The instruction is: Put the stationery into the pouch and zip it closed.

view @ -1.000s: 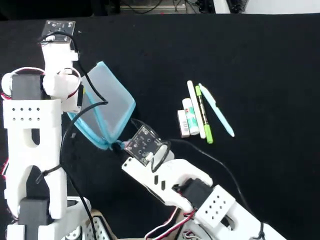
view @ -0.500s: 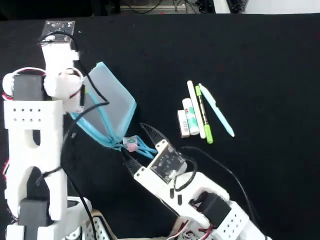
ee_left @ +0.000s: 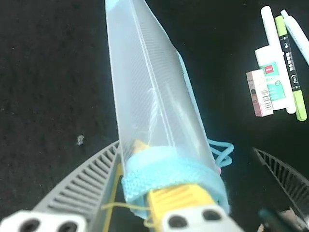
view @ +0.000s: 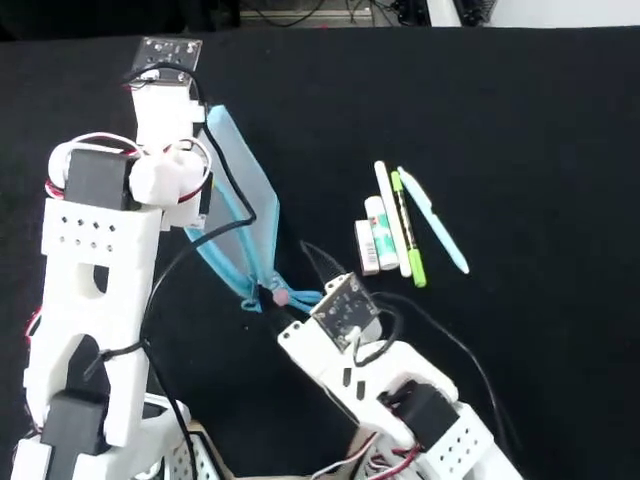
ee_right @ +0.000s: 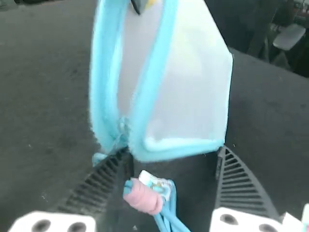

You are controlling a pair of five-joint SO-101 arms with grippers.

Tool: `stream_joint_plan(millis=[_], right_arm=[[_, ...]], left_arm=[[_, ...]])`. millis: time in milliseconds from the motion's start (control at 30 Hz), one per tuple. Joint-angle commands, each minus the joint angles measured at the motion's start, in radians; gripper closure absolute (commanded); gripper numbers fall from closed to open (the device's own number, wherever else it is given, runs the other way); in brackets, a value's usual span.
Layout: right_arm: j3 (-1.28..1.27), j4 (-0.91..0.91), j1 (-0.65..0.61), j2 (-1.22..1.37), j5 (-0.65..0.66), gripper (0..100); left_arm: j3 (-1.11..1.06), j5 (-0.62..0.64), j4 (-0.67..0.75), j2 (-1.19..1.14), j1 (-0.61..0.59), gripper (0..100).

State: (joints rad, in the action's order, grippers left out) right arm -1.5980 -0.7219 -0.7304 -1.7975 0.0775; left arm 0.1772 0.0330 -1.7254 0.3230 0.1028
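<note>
Pouch (view: pixel 232 150) — translucent, with a light blue zip edge — sits left of centre in the high view, lifted and turned nearly edge-on, slanting from the upper left down toward the middle of the frame. The left gripper (ee_left: pixel 145 180) is clamped on the pouch's blue zip edge, its grey ribbed finger on one side and the yellow-padded one on the other. The right gripper (ee_right: pixel 174 155) stands wide open at the pouch's lower corner, one ribbed finger to each side of it; whether either touches the fabric I cannot tell. The zip cord (ee_right: pixel 143 199), blue with a pink bead, lies between those fingers just below the corner. The stationery is on the black table (view: pixel 520 120) right of centre, well apart from the pouch: a white pen (view: pixel 388 205), a green marker (view: pixel 408 235), a light blue pen (view: pixel 435 222), a white tube (view: pixel 379 232) and a small box (view: pixel 367 248), side by side.
</note>
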Motion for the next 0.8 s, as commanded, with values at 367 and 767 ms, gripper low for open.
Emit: stream_joint_plan(millis=[367,767], right_arm=[[-0.056,0.097,0.075,-0.064,-0.003,75.3],[-0.007,0.095,0.186,-0.065,-0.002,98.5]], left_arm=[[0.007,-0.003,-0.034,0.005,0.021,97],[-0.008,-0.063,-0.032,0.006,0.021,97]])
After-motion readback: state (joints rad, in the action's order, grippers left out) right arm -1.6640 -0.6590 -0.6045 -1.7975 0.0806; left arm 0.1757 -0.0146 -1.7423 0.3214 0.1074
